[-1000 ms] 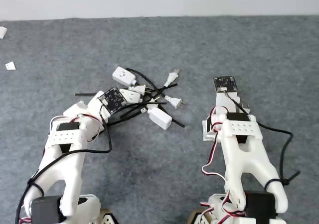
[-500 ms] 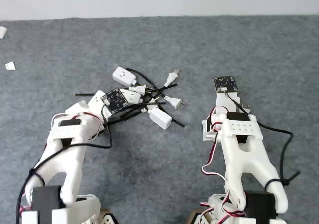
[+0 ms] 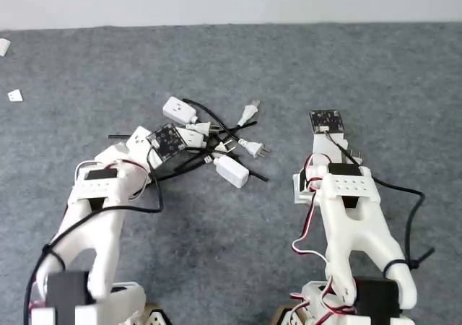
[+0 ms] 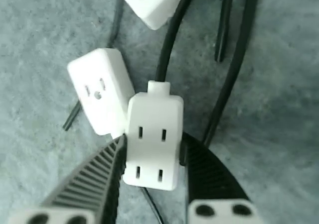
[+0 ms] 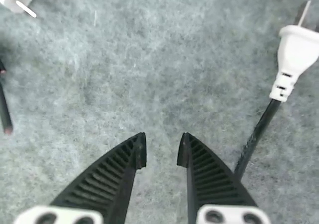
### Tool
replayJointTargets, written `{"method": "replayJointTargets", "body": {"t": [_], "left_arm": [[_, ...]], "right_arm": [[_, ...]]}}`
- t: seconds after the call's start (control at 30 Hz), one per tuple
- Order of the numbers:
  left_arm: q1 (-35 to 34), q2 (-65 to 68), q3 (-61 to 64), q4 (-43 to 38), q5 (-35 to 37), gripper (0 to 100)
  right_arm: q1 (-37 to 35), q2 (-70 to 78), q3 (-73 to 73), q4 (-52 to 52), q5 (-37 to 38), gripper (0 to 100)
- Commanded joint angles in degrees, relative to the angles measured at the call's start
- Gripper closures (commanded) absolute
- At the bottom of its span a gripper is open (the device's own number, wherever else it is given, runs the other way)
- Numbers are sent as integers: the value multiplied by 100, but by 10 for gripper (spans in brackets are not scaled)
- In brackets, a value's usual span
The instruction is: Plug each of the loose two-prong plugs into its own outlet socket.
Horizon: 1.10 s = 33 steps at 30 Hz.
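Left gripper [image 4: 152, 152] is clamped on a white socket [image 4: 153, 129], ribbed fingers [image 4: 97, 176] pressed to two opposite sides; the face with its two pairs of slots is turned up. A second socket [image 4: 99, 89] touches it on one side, and black cords [image 4: 239, 59] run just past. The held socket sits at the left of a pile lying left of centre on the grey mat [image 3: 361, 65]. A third socket [image 3: 231, 170] lies at the pile's near right. Two loose plugs lie on its right side, one far [image 3: 249, 113], one nearer [image 3: 253, 149]. Right gripper [image 5: 160, 152] is right of the pile over bare mat, fingers a little apart, holding nothing
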Motion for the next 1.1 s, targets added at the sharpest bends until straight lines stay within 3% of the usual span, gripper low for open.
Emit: {"method": "replayJointTargets", "body": {"t": [0.0, 0.23, 0.57, 0.8, 1.0, 1.07], "left_arm": [[387, -1125, -303, 949, 571, 987], [1565, -3015, -215, 2690, 3103, 987], [2479, -3385, 752, 2409, 6338, 987], [2629, -3323, 1297, 1301, 6629, 985], [2787, -3305, 1543, 1073, 8088, 985], [2796, -3305, 1534, 1073, 8185, 985]], "right_arm": [[-31, -31, -35, -110, 88, 884], [-13, -31, -35, -101, 88, 884], [-13, -31, -35, -101, 88, 884], [-4, -31, -35, -101, 88, 884], [-4, -31, -35, -110, 88, 884], [-13, -31, -35, -110, 88, 884]]}}
